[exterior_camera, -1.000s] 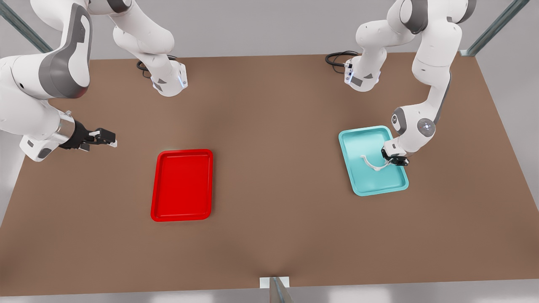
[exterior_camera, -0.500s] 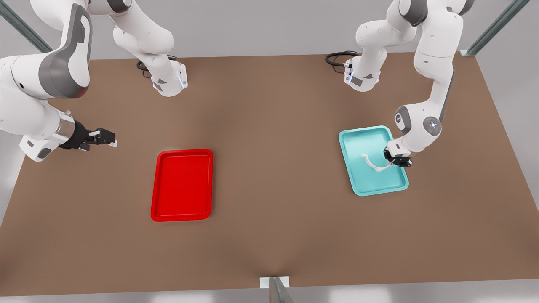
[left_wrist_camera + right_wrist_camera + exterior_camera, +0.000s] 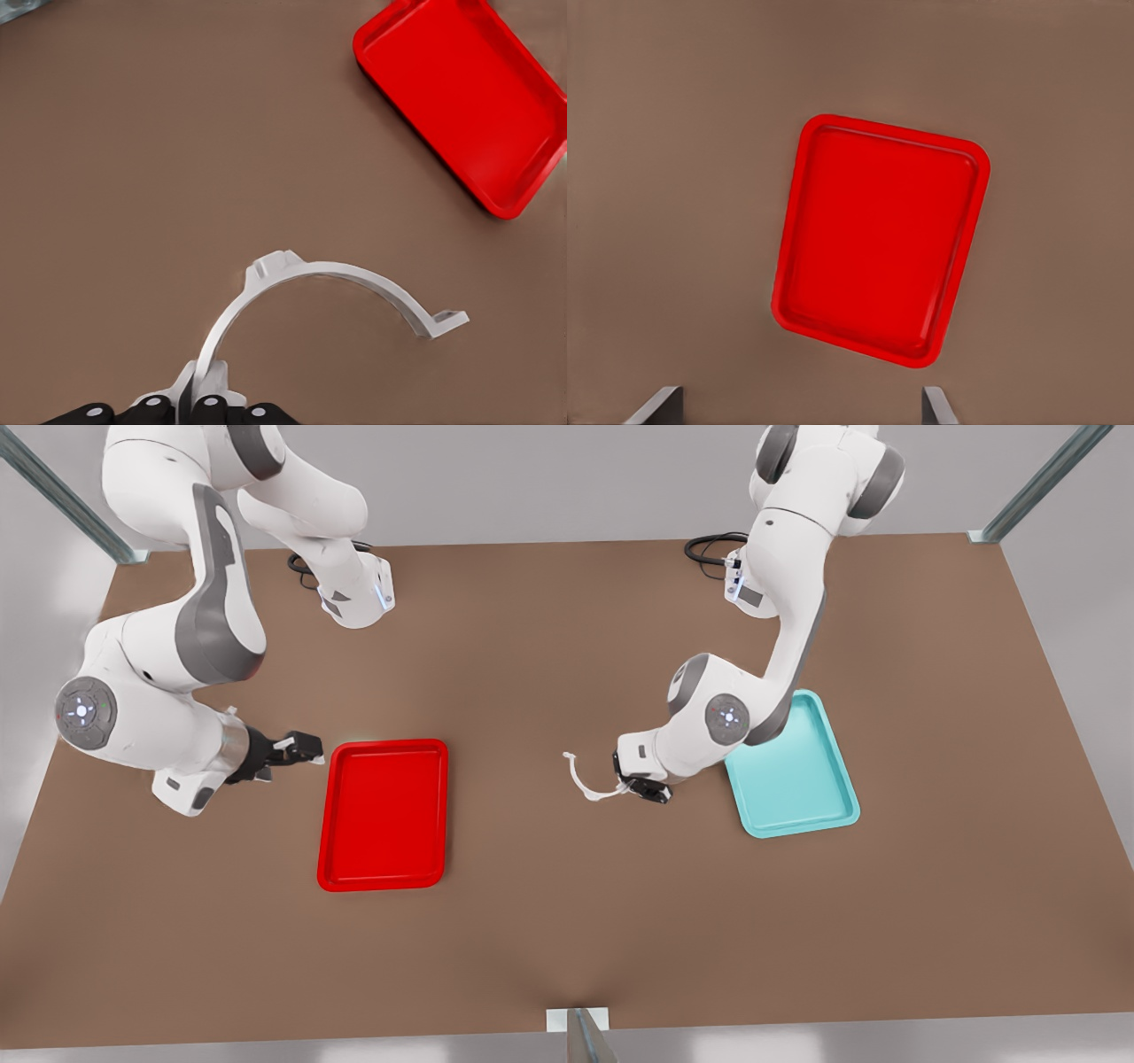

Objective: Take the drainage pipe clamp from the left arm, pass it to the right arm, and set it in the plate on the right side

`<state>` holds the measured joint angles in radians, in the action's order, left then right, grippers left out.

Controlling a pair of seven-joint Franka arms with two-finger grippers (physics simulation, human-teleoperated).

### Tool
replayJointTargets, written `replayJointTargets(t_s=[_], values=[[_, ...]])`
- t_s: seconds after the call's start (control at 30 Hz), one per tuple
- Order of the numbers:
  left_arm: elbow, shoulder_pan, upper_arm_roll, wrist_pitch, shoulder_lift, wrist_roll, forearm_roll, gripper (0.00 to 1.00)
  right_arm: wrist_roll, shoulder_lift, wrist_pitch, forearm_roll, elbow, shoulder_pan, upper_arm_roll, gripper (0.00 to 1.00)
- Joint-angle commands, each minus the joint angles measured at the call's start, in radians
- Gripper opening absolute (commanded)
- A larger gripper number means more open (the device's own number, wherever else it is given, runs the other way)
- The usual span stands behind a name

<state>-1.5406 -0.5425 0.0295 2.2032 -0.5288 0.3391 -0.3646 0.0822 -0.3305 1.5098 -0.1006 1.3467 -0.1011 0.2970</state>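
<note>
My left claw (image 3: 640, 787) pinches one end of the clamp (image 3: 586, 777), held over the tabletop (image 3: 549, 921) between teal tray (image 3: 797, 779) and plate (image 3: 383, 815). My right claw (image 3: 301, 749) is wide, beside the plate.

Your left gripper (image 3: 640, 787) sits low near the middle of the table, on the front view's right, its black fingers (image 3: 209, 409) pinched together. Your right gripper (image 3: 301, 749) reaches in from the front view's left, fingers (image 3: 656, 405) spread wide apart.
</note>
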Motion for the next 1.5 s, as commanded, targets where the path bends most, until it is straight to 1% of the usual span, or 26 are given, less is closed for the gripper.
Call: replayJointTargets(t_s=[0.0,0.03,0.07,0.1,0.13,0.23,0.27,0.33,0.4,0.6,0.8,1.03,1.07,1.1,1.13,1.17,1.2,1.23,1.27,1.37,1.4,1.43,1.47], values=[[0.102,-0.043,-0.002,-0.031,-0.06,-0.735,-0.013,0.21,-0.101,-0.038,0.162,-0.002,-0.003,0.05,0.005,1.0],[0.126,-0.065,-0.005,-0.013,-0.073,-0.741,-0.011,0.21,-0.113,-0.044,0.224,0.001,0.009,0.106,0.005,1.0],[0.168,-0.083,-0.005,-0.01,-0.092,-0.761,0.007,0.21,-0.125,-0.067,0.237,0.01,0.009,0.119,0.005,1.0],[0.194,-0.099,-0.005,-0.007,-0.109,-0.807,0.058,0.21,-0.134,-0.088,0.294,0.007,0.009,0.158,0.005,1.0],[0.206,-0.119,-0.005,0.016,-0.126,-0.821,0.059,0.21,-0.206,-0.11,0.323,0.01,0.009,0.185,0.005,1.0],[0.208,-0.139,-0.006,0.041,-0.131,-0.842,0.059,0.21,-0.223,-0.163,0.343,0.01,0.006,0.198,0.005,1.0],[0.211,-0.139,-0.006,0.046,-0.131,-0.844,0.058,0.21,-0.223,-0.17,0.375,0.004,0.009,0.208,0.005,1.0],[0.209,-0.139,-0.006,0.058,-0.132,-0.845,0.058,0.21,-0.272,-0.185,0.379,-0.001,0.034,0.264,0.007,1.0],[0.209,-0.139,-0.005,0.058,-0.134,-0.845,0.056,0.21,-0.364,-0.14,0.374,-0.001,0.101,0.264,0.062,1.0],[0.211,-0.139,-0.002,0.059,-0.139,-0.847,0.053,0.21,-0.378,-0.148,0.383,-0.001,0.131,0.265,0.119,1.0],[0.215,-0.139,0.003,0.075,-0.137,-0.847,0.026,0.21,-0.363,-0.211,0.48,0.009,0.127,0.262,0.128,1.0],[0.217,-0.143,0.009,0.095,-0.14,-0.859,0.023,0.21,-0.345,-0.245,0.589,0.012,0.129,0.271,0.128,1.0],[0.217,-0.142,0.013,0.098,-0.14,-0.861,0.024,0.21,-0.345,-0.248,0.607,0.013,0.129,0.281,0.126,0.96],[0.217,-0.142,0.013,0.102,-0.14,-0.865,0.024,0.21,-0.345,-0.251,0.607,0.015,0.129,0.284,0.126,0.79],[0.217,-0.142,0.015,0.102,-0.145,-0.865,0.024,0.21,-0.345,-0.251,0.607,0.038,0.129,0.284,0.128,0.66],[0.217,-0.142,0.017,0.104,-0.145,-0.865,0.024,0.21,-0.345,-0.251,0.606,0.038,0.129,0.285,0.126,0.57],[0.217,-0.142,0.017,0.104,-0.145,-0.865,0.024,0.21,-0.345,-0.251,0.606,0.038,0.129,0.287,0.128,0.45],[0.217,-0.142,0.017,0.104,-0.145,-0.865,0.024,0.21,-0.345,-0.252,0.606,0.039,0.129,0.285,0.126,0.28],[0.217,-0.142,0.017,0.104,-0.145,-0.864,0.024,0.21,-0.345,-0.252,0.609,0.039,0.129,0.285,0.128,0.21],[0.217,-0.14,0.017,0.104,-0.146,-0.858,0.024,0.21,-0.345,-0.254,0.629,0.039,0.129,0.284,0.126,0.21],[0.217,-0.143,0.015,0.122,-0.146,-0.851,0.026,0.73,-0.345,-0.252,0.63,0.039,0.129,0.282,0.126,0.21],[0.217,-0.148,0.015,0.128,-0.146,-0.85,0.027,1.0,-0.345,-0.252,0.629,0.039,0.129,0.281,0.126,0.21],[0.217,-0.149,0.015,0.128,-0.146,-0.851,0.027,1.0,-0.343,-0.252,0.627,0.039,0.127,0.281,0.126,0.21]])
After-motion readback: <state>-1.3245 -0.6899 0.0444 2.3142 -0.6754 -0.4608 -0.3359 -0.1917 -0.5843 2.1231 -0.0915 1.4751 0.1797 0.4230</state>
